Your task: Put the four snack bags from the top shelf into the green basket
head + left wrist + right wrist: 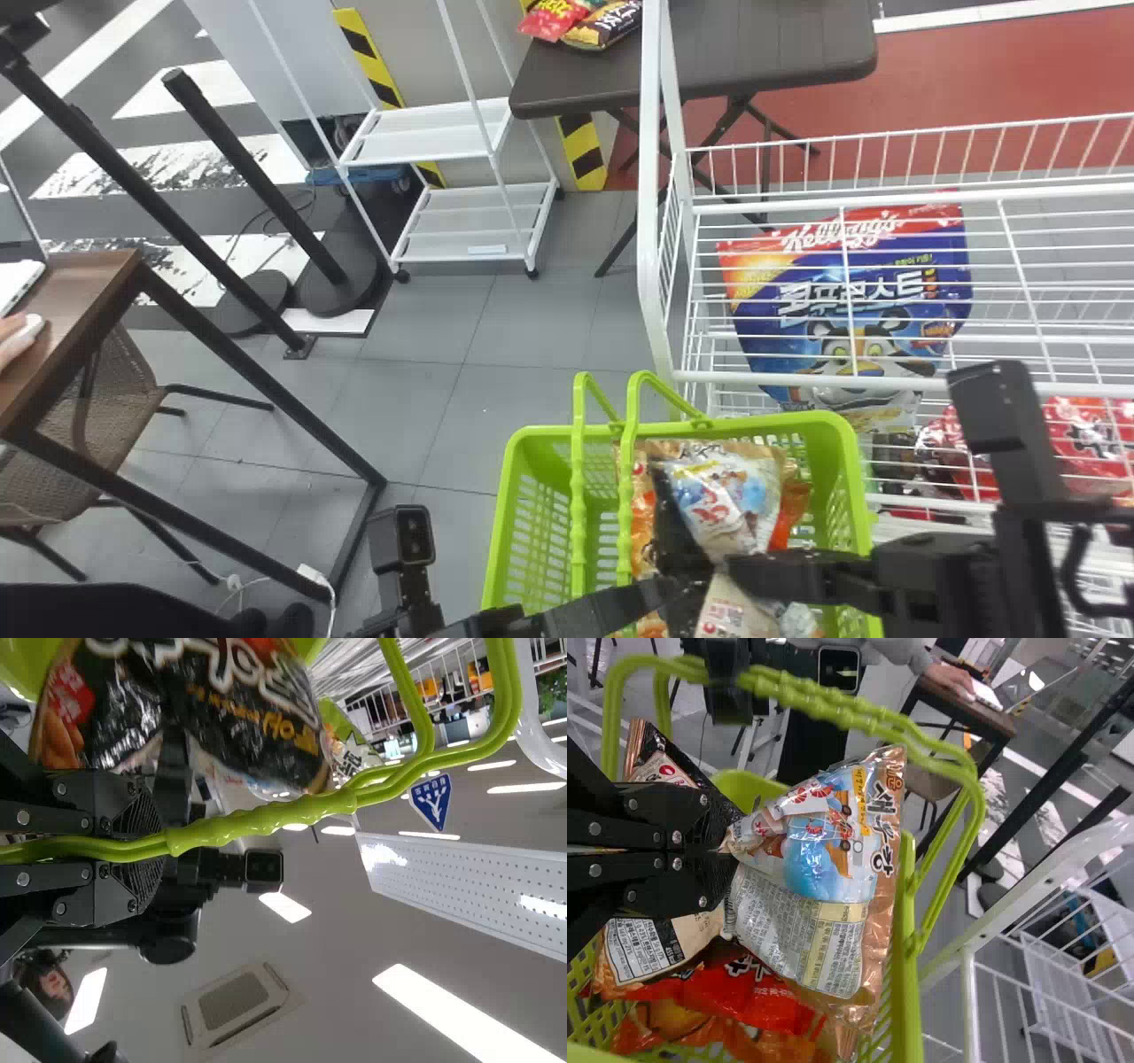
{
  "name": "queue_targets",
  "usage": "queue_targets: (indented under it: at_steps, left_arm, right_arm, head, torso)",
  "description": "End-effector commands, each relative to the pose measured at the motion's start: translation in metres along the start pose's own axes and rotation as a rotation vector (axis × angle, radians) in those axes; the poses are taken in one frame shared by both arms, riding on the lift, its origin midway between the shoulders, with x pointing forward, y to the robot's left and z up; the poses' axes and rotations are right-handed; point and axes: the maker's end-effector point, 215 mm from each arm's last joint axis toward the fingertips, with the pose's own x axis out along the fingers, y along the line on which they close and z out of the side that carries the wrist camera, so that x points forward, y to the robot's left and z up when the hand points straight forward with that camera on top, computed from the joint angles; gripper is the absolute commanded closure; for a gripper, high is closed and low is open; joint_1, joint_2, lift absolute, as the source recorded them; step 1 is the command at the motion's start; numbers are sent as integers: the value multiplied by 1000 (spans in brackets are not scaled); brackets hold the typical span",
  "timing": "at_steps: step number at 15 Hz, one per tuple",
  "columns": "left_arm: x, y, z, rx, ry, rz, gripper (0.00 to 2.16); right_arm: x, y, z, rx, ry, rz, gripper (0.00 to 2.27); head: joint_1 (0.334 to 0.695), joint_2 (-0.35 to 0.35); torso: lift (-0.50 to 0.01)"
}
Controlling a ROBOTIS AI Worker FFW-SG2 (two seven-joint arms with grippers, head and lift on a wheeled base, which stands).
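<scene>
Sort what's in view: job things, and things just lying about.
Part of the job:
- green basket, left gripper on its handle
- shrimp-printed snack bag in right gripper
- red snack bag in basket

Lying about:
- blue tiger bag beneath shelf wires
- white trolley
- dark folding table

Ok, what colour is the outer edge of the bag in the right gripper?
Shiny copper-brown; the edge shows best in the right wrist view.

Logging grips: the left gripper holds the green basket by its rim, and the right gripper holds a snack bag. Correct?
Not the rim: the left wrist view shows the left gripper on the handle. The right gripper holds a snack bag.
</scene>
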Motion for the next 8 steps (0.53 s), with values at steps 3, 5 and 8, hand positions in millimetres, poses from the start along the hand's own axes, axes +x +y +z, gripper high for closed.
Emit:
queue_targets:
  at_steps: [3,5,8]
  left_arm:
    - [9,-3,-8,-16,17,-22,2148]
    - [10,-3,-9,-22,19,-26,2148]
    - [8,-2,-8,-17,18,-21,2148]
  right_arm:
    - [43,10,21,-60,-28,54,2250]
    - [55,11,19,-81,9,43,1750]
    - [48,3,-1,-47,63,31,-2]
  head:
    - [695,350]
    - [695,350]
    - [695,350]
  torso:
    - [0]
    - [0]
    - [0]
